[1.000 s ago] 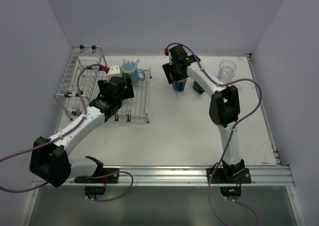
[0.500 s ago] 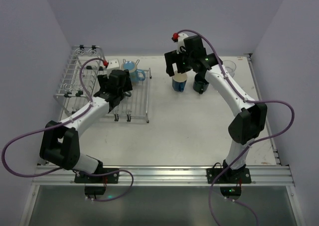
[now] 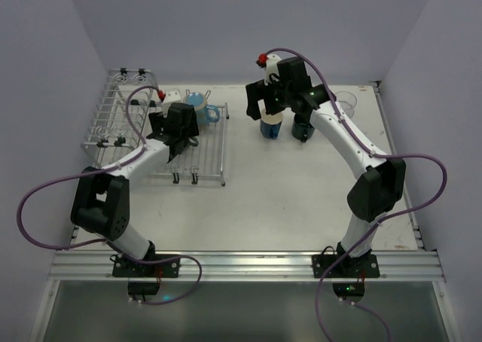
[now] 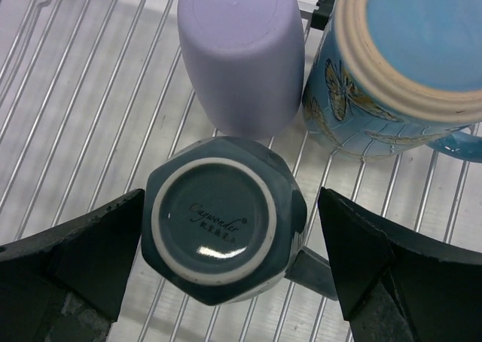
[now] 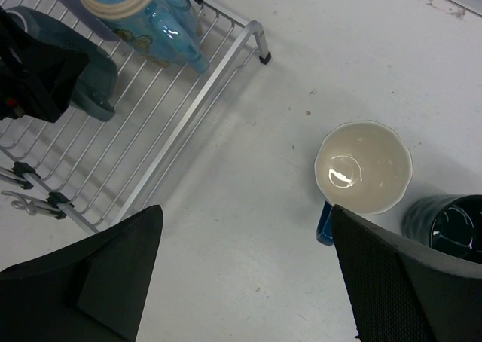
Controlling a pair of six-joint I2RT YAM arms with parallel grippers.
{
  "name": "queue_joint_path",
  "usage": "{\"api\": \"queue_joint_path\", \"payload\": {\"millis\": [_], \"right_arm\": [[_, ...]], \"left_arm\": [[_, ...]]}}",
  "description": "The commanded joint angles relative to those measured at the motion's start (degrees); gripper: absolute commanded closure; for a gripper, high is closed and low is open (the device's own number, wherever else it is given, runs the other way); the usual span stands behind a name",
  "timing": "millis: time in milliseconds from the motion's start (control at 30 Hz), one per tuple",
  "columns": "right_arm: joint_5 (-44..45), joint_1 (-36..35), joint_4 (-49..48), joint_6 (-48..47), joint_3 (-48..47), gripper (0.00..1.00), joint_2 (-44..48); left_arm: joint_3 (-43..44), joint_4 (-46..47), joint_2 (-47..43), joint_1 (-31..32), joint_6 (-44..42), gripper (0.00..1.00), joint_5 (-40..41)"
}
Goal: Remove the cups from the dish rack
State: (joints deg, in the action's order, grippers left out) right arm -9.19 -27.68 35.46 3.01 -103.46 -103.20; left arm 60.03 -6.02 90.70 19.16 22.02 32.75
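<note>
The silver wire dish rack point(image 3: 212, 155) stands at the left. Three cups sit upside down on its flat grid: a dark teal cup point(image 4: 218, 229), a lavender cup point(image 4: 242, 52) and a light blue butterfly mug point(image 4: 399, 63). My left gripper point(image 4: 230, 229) is open, with one finger on each side of the teal cup and no grip on it. My right gripper point(image 5: 247, 221) is open and holds nothing above the table. A blue cup with a cream inside point(image 5: 364, 167) stands upright just to its right. Seen from the top, the right gripper point(image 3: 265, 105) hovers over that blue cup point(image 3: 270, 126).
A dark cup point(image 5: 448, 221) stands upright next to the blue one. A clear glass point(image 3: 343, 105) is at the back right of the table. The rack's taller basket section point(image 3: 120, 108) is at the far left. White walls enclose the table.
My right gripper has opened, let go of the blue cup and risen above it. My left gripper has reached farther over the rack and now straddles the teal cup.
</note>
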Motion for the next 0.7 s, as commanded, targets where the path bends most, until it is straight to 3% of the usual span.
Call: {"api": "queue_joint_path", "payload": {"millis": [0, 100, 333, 400, 500, 667], "right_arm": [[-2.15, -0.44, -1.89, 0.25, 0.45, 0.06, 2.56], [-2.32, -0.71, -2.15, 0.25, 0.8, 0.06, 3.09], [-3.11, -0.71, -4.08, 1.91, 2.91, 0.06, 6.95], [-3.99, -0.88, -5.57, 3.4, 4.05, 0.06, 8.97], [-6.54, -0.97, -10.4, 8.49, 8.0, 0.06, 12.39], [-11.19, -1.76, -29.89, 23.69, 23.98, 0.06, 20.04]], "left_arm": [[2.2, 4.44, 1.41, -0.79, 1.01, 0.0, 0.56], [1.41, 4.97, 1.68, -0.88, 1.01, 0.05, 0.56], [-1.84, 8.22, -3.41, -0.88, 1.01, 0.58, -0.32], [-2.9, 8.22, -6.57, -0.79, 1.01, 0.66, -0.84], [-4.65, 8.31, -11.06, -0.7, 1.09, 0.77, -3.03], [-9.13, 9.36, -19.48, -0.35, 1.71, 0.92, -8.84]]}}
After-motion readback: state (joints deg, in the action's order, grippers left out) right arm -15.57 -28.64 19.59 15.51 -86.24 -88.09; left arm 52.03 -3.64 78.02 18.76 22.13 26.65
